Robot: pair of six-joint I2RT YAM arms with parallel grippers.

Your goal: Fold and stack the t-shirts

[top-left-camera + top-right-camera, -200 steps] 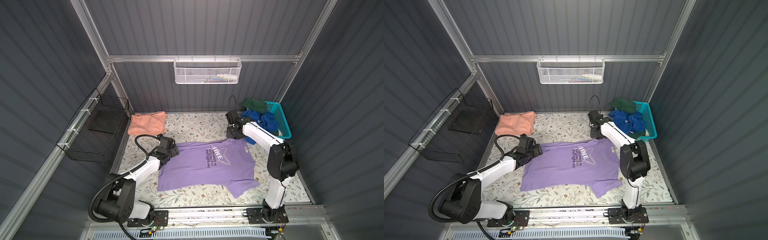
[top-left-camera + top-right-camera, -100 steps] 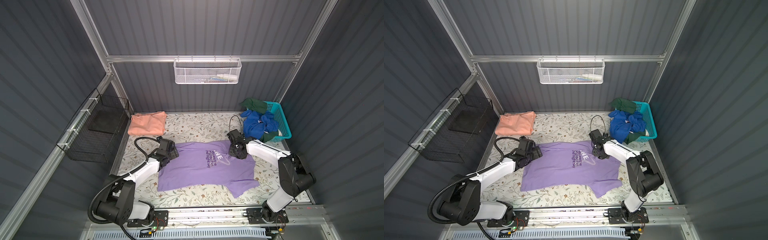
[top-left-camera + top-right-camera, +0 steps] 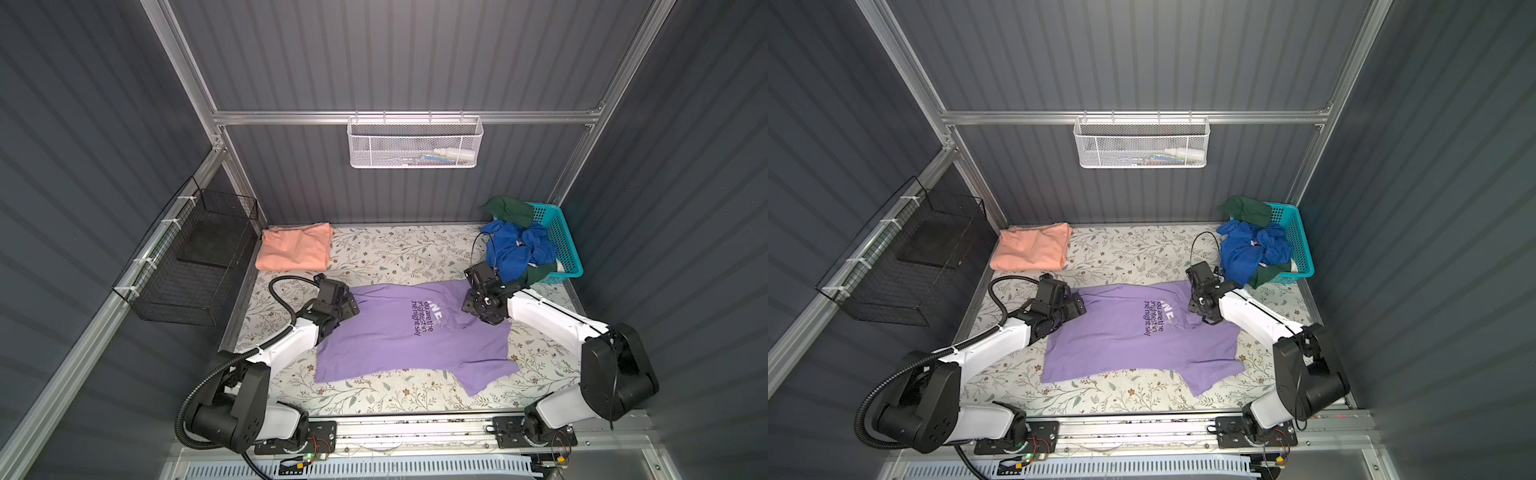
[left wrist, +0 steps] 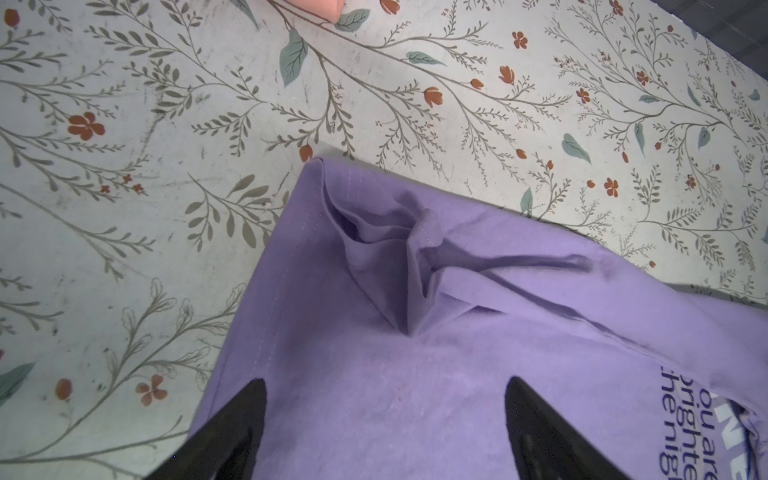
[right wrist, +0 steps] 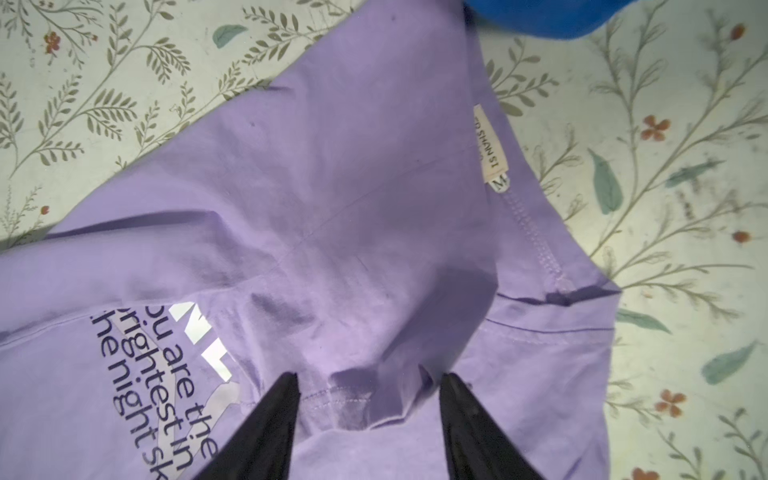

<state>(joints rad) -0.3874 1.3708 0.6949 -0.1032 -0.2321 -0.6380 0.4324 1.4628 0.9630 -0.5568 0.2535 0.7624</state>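
Since 1 second ago the right arm point(image 3: 548, 320) has swung down from beside the turquoise basket point(image 3: 565, 249) at the upper right to the right end of the purple t-shirt point(image 3: 415, 349). The right jaws have gone from shut to parted, and I see them standing apart over the collar with nothing pinched. The left arm point(image 3: 291, 340) has barely shifted. The left jaws stand wide apart over the shirt's left end, holding nothing.

The purple t-shirt lies spread at the middle of the desk point(image 3: 395, 253), 1 sleeve pointing to the lower right. I have bare desk above it and a narrower strip below it. The salmon t-shirt point(image 3: 295, 251) sits folded in the upper left corner, well apart from the purple one.

The lettering point(image 3: 419, 318) reads "ou are the", "rightest in", "he night sky", its first letters hidden at a fold. The right wrist view shows a neck label point(image 5: 492, 145) ending "SHAN SI" and a size tab point(image 5: 500, 183) marked M.

The turquoise basket holds a blue garment point(image 3: 515, 249) and a green garment point(image 3: 509, 210), both spilling over its rim. A white mesh basket point(image 3: 415, 162) on the back wall holds a white bottle point(image 3: 455, 154).
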